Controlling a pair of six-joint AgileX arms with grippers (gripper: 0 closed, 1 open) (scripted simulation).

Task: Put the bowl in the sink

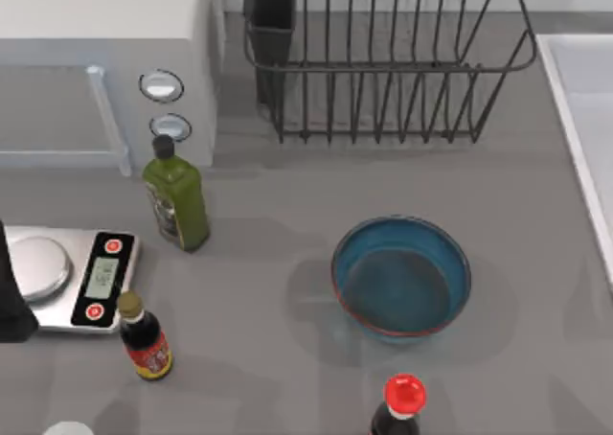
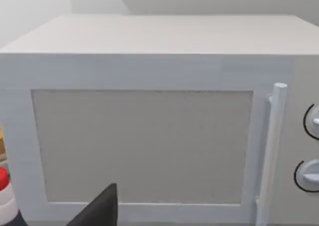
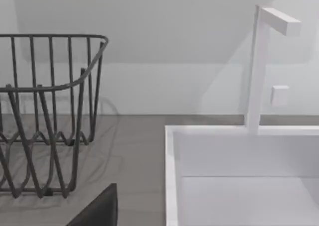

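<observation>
**Operator:** Nearest the overhead camera, the red-capped bottle [image 1: 400, 408] stands at the front edge of the table [image 1: 259, 291]. Just behind it I read the bowl [image 1: 401, 277], upright on the table, mouth facing up.

**Supervisor:** Long axis?

**Operator:** Round, so I read none. It is right of centre, in front of the black wire dish rack [image 1: 383, 61] and well apart from the sink [image 1: 584, 119] at the right edge.

**Supervisor:** Other items on the overhead view?

**Operator:** Green bottle [image 1: 177, 200], small dark sauce bottle [image 1: 146, 337] and scale [image 1: 67, 277] on the left; microwave [image 1: 105, 61] at the rear left.

**Supervisor:** What do the wrist views add?

**Operator:** My left wrist view gives the microwave door [image 2: 142, 146], handle [image 2: 271, 151] and two knobs head-on. My right wrist view gives the rack's end, the sink basin's inner wall and a white faucet [image 3: 259, 66] behind its rim.

**Supervisor:** Finger state?

**Operator:** Each wrist view shows just a dark gripper part at its lower edge. For both grippers I cannot tell whether they are released or clenched.
</observation>
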